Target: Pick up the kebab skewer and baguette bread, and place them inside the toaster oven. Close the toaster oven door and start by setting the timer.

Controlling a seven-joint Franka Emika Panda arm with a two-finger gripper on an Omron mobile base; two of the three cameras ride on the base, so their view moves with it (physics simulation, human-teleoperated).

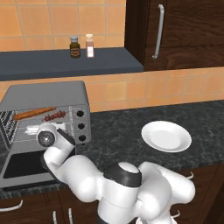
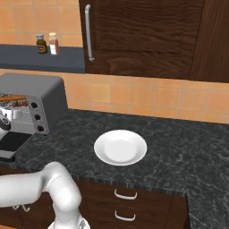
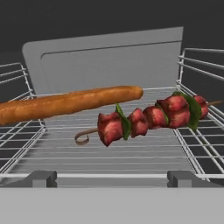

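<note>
Ahead of gripper (image 3: 112, 178) on rack | kebab skewer (image 3: 148, 118), baguette bread (image 3: 65, 104) behind | gripper spread wide, empty

The long orange baguette bread (image 3: 65, 104) and the meaty kebab skewer (image 3: 151, 117), at its 4 o'clock, lie on the rack in the toaster oven (image 1: 48, 98); the toaster oven door (image 1: 24, 168) hangs open.

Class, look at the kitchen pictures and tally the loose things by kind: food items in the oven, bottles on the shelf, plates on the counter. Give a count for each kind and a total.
Food items on the oven rack: 2, the baguette bread and the kebab skewer
Bottles on the shelf: 2, a dark bottle and a pale bottle
Plates on the counter: 1, a white plate
Total: 5
</note>
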